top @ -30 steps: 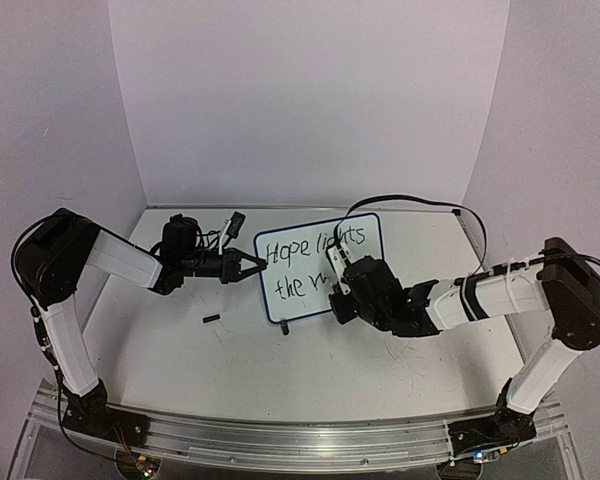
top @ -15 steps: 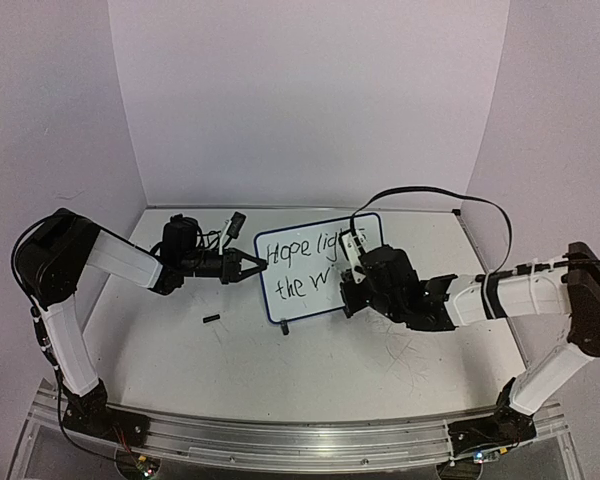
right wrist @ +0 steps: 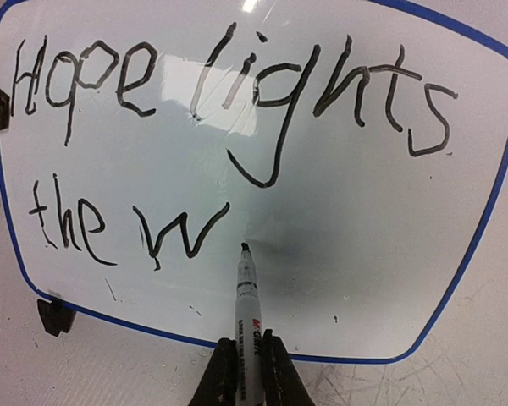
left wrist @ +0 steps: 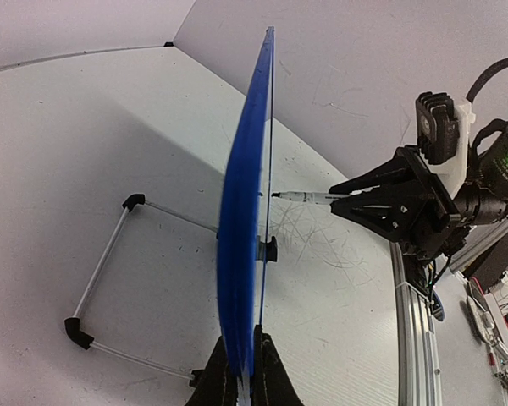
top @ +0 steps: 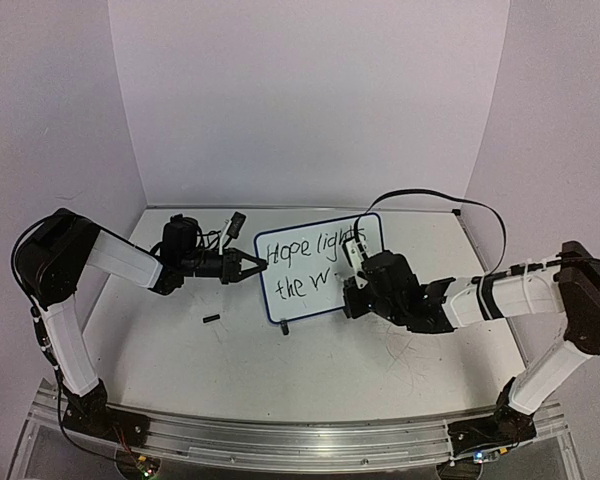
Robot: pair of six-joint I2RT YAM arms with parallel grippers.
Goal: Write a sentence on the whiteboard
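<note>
The whiteboard (top: 310,262) with a dark-blue rim stands tilted mid-table, reading "Hope lights the w". My left gripper (top: 252,265) is shut on its left edge; in the left wrist view the board (left wrist: 247,211) shows edge-on between my fingers (left wrist: 241,381). My right gripper (top: 350,290) is shut on a black marker (right wrist: 247,321). In the right wrist view the marker tip meets the board (right wrist: 322,211) just right of the "w". My right gripper (right wrist: 245,372) sits in front of the board's face. The marker (left wrist: 309,197) also shows in the left wrist view, pointing at the board's face.
A small black marker cap (top: 211,320) lies on the table left of the board. The board's wire stand (left wrist: 110,262) with black feet sits behind it. White walls enclose the back and sides. An aluminium rail (top: 300,435) runs along the near edge.
My right gripper with the marker has shifted right along the board's lower line, and the "w" is now written. The left arm and the board have not moved.
</note>
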